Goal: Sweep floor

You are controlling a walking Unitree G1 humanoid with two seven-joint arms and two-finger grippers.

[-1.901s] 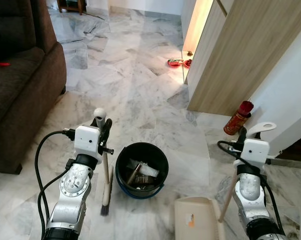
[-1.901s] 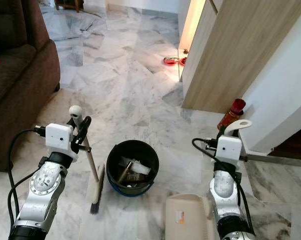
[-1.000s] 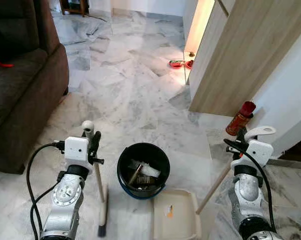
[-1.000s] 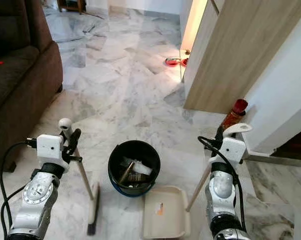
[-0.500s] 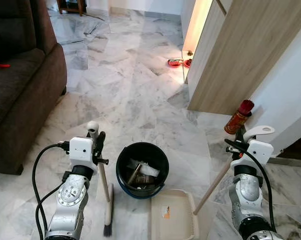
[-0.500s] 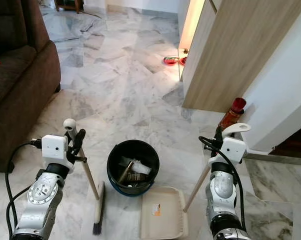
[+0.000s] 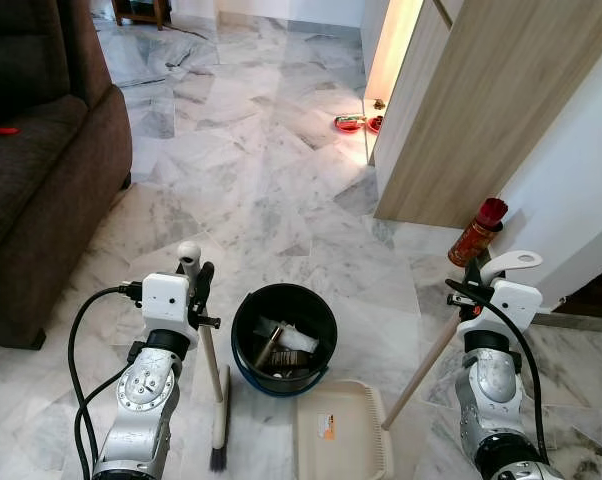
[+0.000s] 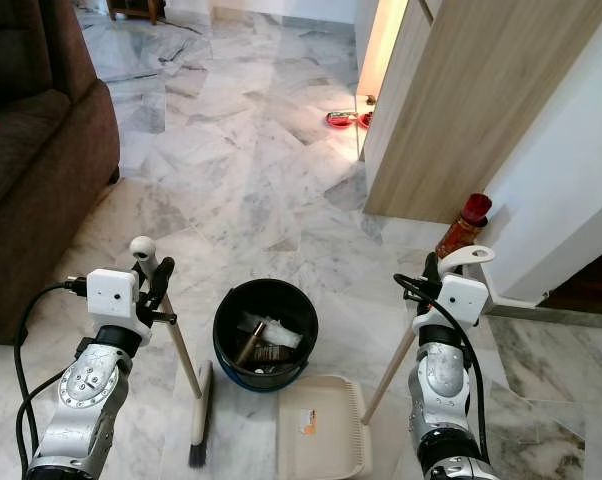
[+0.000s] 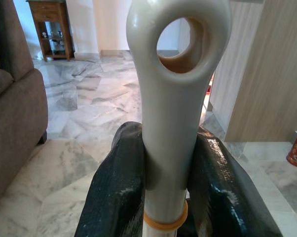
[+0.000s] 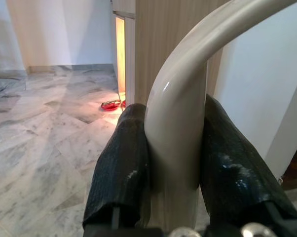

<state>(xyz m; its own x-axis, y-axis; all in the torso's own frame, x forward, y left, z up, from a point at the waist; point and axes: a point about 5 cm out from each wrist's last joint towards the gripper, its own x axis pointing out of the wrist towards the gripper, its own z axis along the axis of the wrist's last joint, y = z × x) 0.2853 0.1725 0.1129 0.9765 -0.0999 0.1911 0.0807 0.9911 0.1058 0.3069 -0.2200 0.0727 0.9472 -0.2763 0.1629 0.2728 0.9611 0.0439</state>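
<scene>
My left gripper [image 7: 194, 275] is shut on the top of a broom's cream handle [image 9: 174, 89], which ends in a hanging loop. The stick slants down to the broom head [image 7: 219, 440], which rests on the marble floor left of a black bucket [image 7: 281, 291]. On the other side, my right gripper [image 7: 478, 275] is shut on the curved top of the dustpan's handle [image 10: 180, 98]. That stick leans down and left to the beige dustpan [image 7: 341, 445], which lies flat on the floor just in front of the bucket. Rubbish lies inside the bucket.
A brown sofa [image 7: 41, 180] stands at the left. At the right are a wooden cabinet [image 7: 481, 110] and a white wall, with a red bottle [image 7: 477, 234] at the wall's foot. Red items [image 7: 356, 124] lie by the lit gap. Open marble floor stretches ahead.
The dustpan has slid left from under my right arm to the front of the bucket, and its handle now leans. The broom head moved nearer to me and slightly right.
</scene>
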